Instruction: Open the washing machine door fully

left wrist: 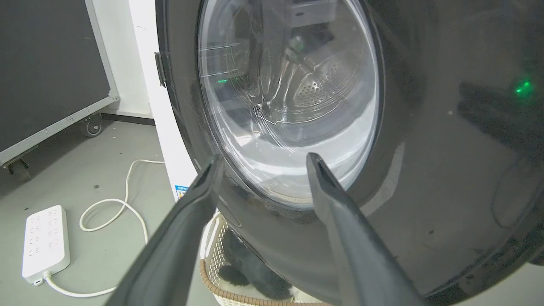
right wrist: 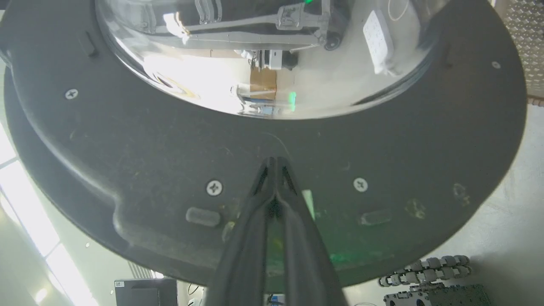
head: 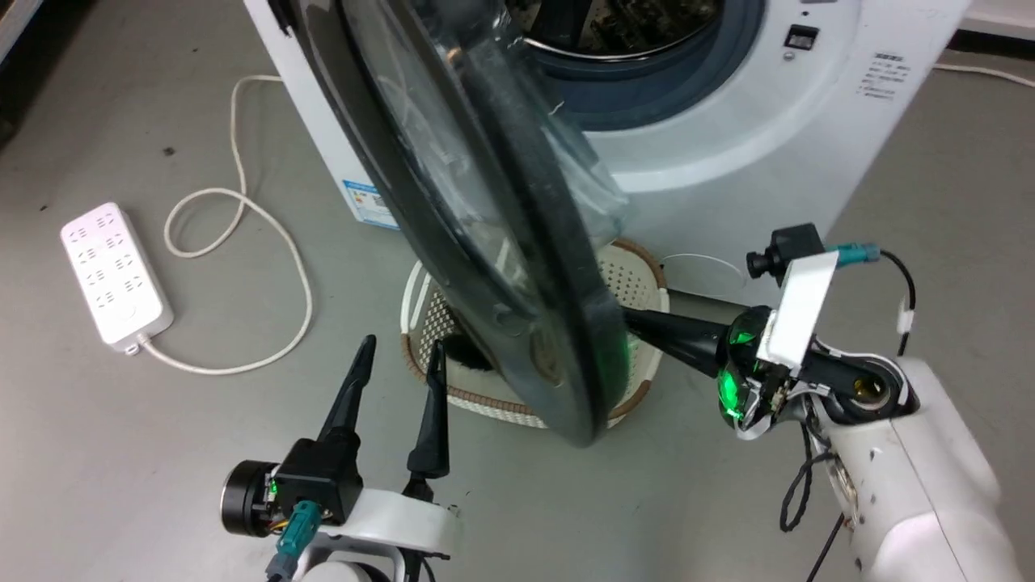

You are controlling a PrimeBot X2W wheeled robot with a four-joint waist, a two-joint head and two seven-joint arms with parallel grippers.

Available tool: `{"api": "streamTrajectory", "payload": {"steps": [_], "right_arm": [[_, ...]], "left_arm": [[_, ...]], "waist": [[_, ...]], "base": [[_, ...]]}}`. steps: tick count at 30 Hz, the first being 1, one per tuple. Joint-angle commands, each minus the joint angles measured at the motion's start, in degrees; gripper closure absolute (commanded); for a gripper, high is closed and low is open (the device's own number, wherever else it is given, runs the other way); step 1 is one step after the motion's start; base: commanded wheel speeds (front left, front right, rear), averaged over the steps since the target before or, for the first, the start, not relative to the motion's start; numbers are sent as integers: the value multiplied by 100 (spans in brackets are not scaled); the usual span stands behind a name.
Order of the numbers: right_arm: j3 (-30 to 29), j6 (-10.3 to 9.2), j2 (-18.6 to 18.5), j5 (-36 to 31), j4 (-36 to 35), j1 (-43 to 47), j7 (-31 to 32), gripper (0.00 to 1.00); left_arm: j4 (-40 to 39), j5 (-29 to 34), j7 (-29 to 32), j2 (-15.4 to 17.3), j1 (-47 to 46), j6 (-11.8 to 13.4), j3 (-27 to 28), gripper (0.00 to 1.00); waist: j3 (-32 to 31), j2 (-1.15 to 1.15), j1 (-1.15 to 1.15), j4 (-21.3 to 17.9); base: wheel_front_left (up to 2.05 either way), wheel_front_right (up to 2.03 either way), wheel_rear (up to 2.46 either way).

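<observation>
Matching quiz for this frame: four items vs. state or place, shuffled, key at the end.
Column 1
1. left gripper
2. right gripper
3. power strip
4. basket

Column 2
A. on the floor, beneath the washing machine door
B. fingers shut, tips at the door's inner face
C. fingers apart, on the door's outer side
D. white, on the floor left of the washer

Pairs: 1-C, 2-B, 3-D, 4-A
</observation>
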Motion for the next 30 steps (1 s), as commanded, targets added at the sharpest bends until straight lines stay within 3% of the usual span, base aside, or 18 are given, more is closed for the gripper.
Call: {"api": "streamTrajectory", "payload": {"steps": [1, 2, 3, 4, 5, 10, 11, 12, 14, 15, 16, 17, 20, 24, 30], "right_arm": [[1, -6, -1, -76, -78, 222, -227, 100], [1, -6, -1, -76, -78, 222, -227, 100], [-104, -6, -44, -221, -219, 264, -537, 53], [-104, -6, -44, -221, -219, 264, -537, 53], [-164, -6, -77, -297, -291, 295, -690, 0], [-467, -6, -458, -996, -1243, 479, -1820, 0], [-448, -6, -716, -1596, -1900, 633, -2568, 0], [-448, -6, -716, -1596, -1900, 633, -2568, 0], [-174, -6, -1151, -2453, -2622, 872, -3399, 0], [60, -6, -1515, -3151, -3124, 1123, -4234, 0], [122, -6, -1671, -3480, -3280, 1242, -4662, 0], [122, -6, -1671, -3480, -3280, 1242, -4662, 0], [266, -6, -2068, -4540, -3496, 1651, -5713, 0], [26, -6, -1953, -5671, -3590, 2285, -6565, 0], [-404, -6, -1034, -7022, -3836, 3247, -6896, 0]], "left_arm": [[-5, -21, -30, 7, 37, -6, 18, 0], [-5, -21, -30, 7, 37, -6, 18, 0], [-7, -32, -30, 7, 39, -2, 42, 0], [-7, -32, -30, 7, 39, -2, 42, 0], [-6, -43, -30, 7, 44, -10, 49, 0], [-3, -94, -30, 7, 48, -65, 113, 0], [-11, -102, -30, 7, 34, -99, 162, 0], [-11, -102, -30, 7, 34, -99, 162, 0], [-4, -74, -30, 7, 26, -135, 210, 0], [-37, -56, -30, 7, 4, -157, 289, 0], [-47, -48, -30, 7, -4, -171, 333, 0], [-47, -48, -30, 7, -4, -171, 333, 0], [-63, -20, -30, 7, 21, -209, 465, 0], [-99, 5, -30, 7, 130, -235, 662, 0], [-97, 76, -30, 7, 386, -308, 792, 0]], "waist": [[-63, 0, 0, -89], [-63, 0, 0, -89], [-114, 0, 0, -167], [-114, 0, 0, -167], [-145, 0, 0, -208], [-286, 0, 0, -436], [-339, 0, 0, -533], [-339, 0, 0, -533], [-392, 0, 0, -623], [-410, 0, 0, -725], [-432, 0, 0, -774], [-432, 0, 0, -774], [-527, 0, 0, -907], [-621, 0, 0, -1083], [-746, 0, 0, -1272]], "base": [[0, 0, 0], [0, 0, 0], [0, 0, 0], [0, 0, 0], [0, 0, 0], [0, 0, 0], [0, 0, 0], [0, 0, 0], [0, 0, 0], [0, 0, 0], [0, 0, 0], [0, 0, 0], [0, 0, 0], [0, 0, 0], [0, 0, 0]]}}
